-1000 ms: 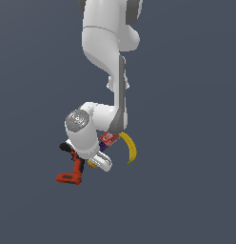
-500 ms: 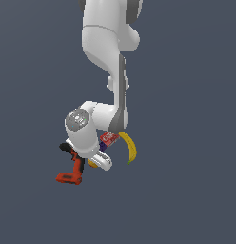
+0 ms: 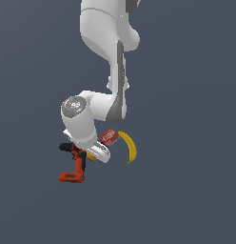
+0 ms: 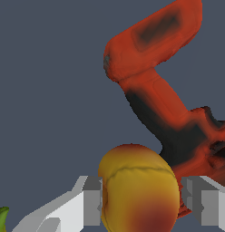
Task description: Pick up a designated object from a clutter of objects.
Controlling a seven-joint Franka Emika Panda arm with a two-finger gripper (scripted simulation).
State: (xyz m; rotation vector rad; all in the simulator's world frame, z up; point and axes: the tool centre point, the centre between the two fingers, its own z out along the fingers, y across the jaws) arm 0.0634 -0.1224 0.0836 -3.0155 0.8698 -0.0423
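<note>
This is no real room but a simulator's bare scene: a flat, featureless slate-grey ground runs everywhere, with no walls, furniture or edges. The white arm and the few items, a red-and-black drill, a banana and a small red box, look smoothly rendered.

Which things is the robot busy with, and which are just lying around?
Busy with:
- the small round fruit, sitting between the fingers
- the hand, one finger on each side of the fruit

Just lying around:
- the red-and-black drill
- the banana
- the small red box
</note>
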